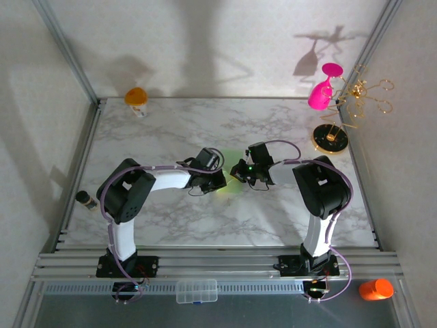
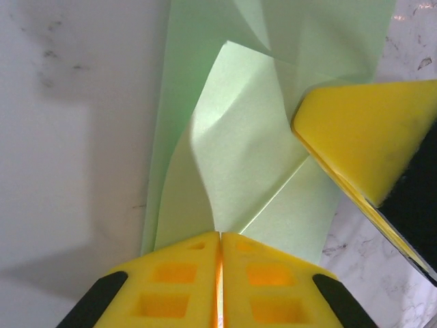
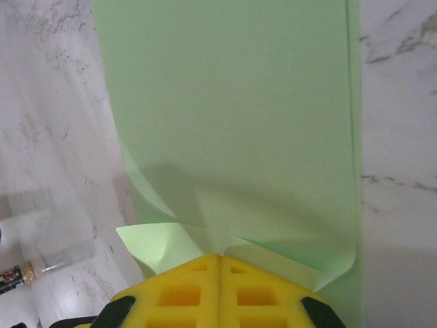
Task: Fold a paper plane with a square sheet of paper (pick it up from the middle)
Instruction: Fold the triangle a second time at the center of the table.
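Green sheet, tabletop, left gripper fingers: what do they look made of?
Green sheet: thin matte paper, apparently; it holds sharp creases and its corners curl.
Tabletop: marble-patterned, grey veins on white, smooth with slight sheen; real stone or laminate, can't tell.
Left gripper fingers: yellow matte plastic, likely moulded or printed, with recessed square pockets.

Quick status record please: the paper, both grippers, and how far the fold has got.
paper: pale green sheet, partly folded with creased flaps, lying mid marble table
left gripper: almost shut, closing on a raised flap of the sheet
right gripper: shut, tips at the sheet's middle, small corners curling beside them
spacing: both grippers close together over the sheet
fold progress: not yet a dart shape
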